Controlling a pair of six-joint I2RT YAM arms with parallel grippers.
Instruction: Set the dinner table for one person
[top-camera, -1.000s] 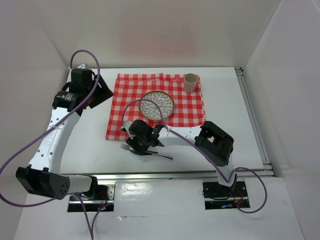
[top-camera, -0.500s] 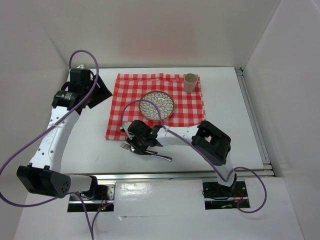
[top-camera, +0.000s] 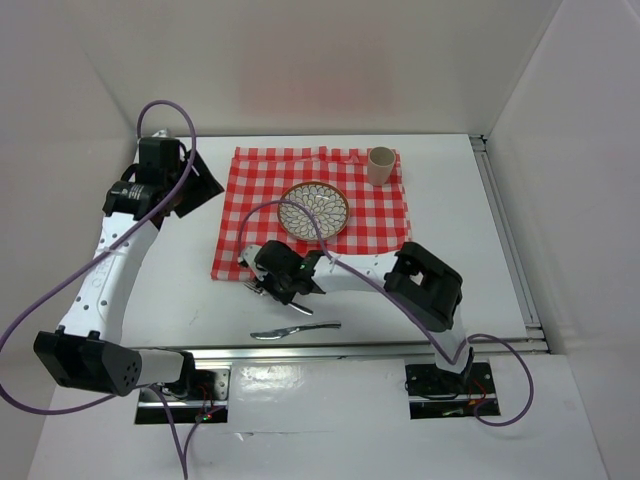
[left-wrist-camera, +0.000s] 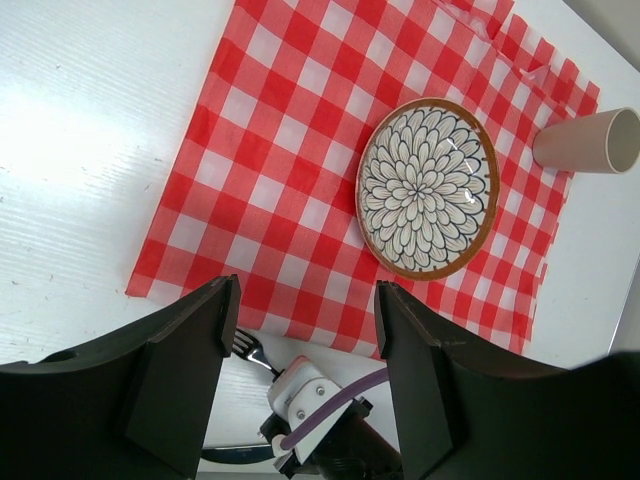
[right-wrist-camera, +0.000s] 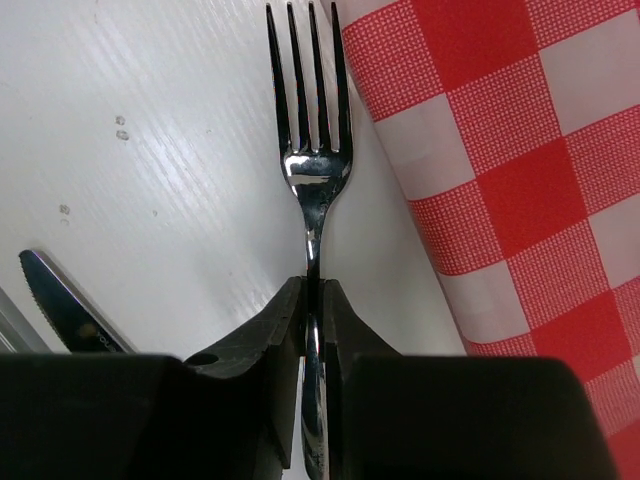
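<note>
Steel fork (right-wrist-camera: 311, 165), clamped in the right end effector (right-wrist-camera: 312, 292), has hardly moved, while the knife (top-camera: 295, 330) has shifted away from it toward the table's front edge.

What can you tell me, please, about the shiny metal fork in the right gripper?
The shiny metal fork looks like polished steel, with four slim tines and a narrow neck. The black right gripper is shut on its handle, tines pointing away. It sits beside the edge of the red-and-white checked cloth, over the white tabletop; contact with either is unclear.

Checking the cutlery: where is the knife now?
Top view: the knife lies on the dinner table near its front edge, just below the right hand holding the fork.
</note>
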